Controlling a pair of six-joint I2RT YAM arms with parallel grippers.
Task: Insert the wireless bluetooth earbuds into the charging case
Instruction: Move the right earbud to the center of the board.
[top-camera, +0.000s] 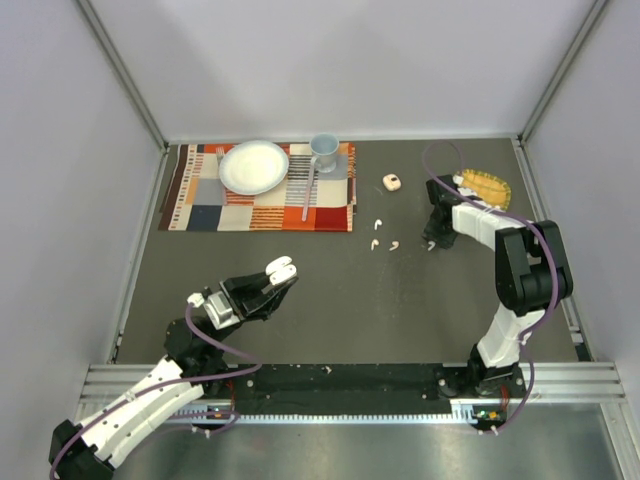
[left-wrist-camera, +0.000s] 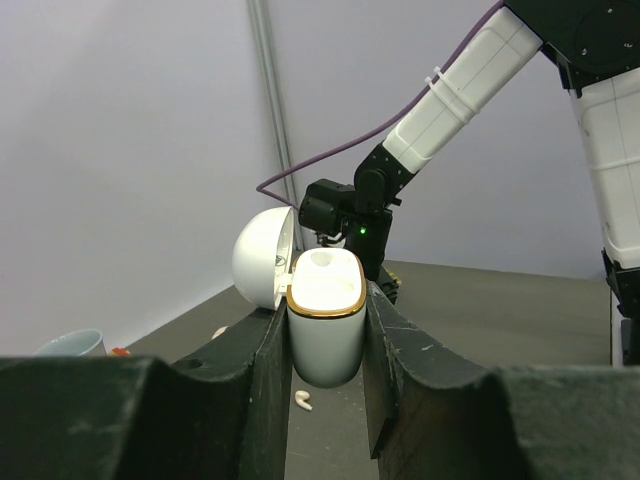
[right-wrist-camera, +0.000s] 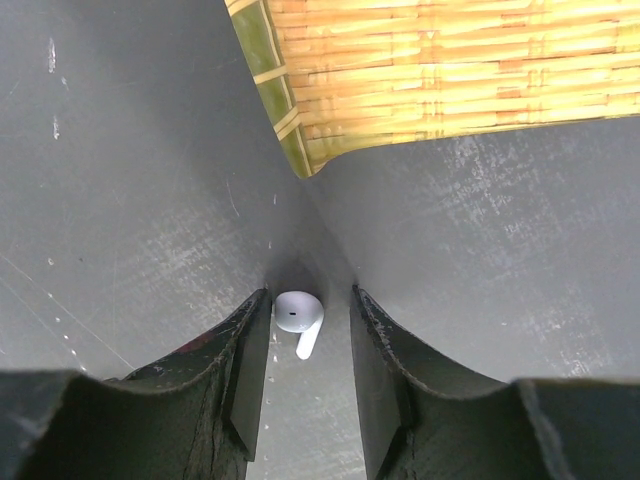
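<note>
- Left pincer (left-wrist-camera: 327, 300) clamped on the open charging case (left-wrist-camera: 325, 345), lid flipped back, held above the tabletop (top-camera: 340, 310).
- Right pincer (right-wrist-camera: 310, 300) jaws apart, straddling one earbud (right-wrist-camera: 297, 316) on the tabletop.
- Three other earbuds (top-camera: 378, 222) lie loose nearby.

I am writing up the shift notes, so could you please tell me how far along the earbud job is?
Done: the left fingers grip the case, lid open, apparently empty. In hand: the right fingers straddle one earbud on the table, not yet closed on it. Left: three other earbuds lie loose; none is seated.
</note>
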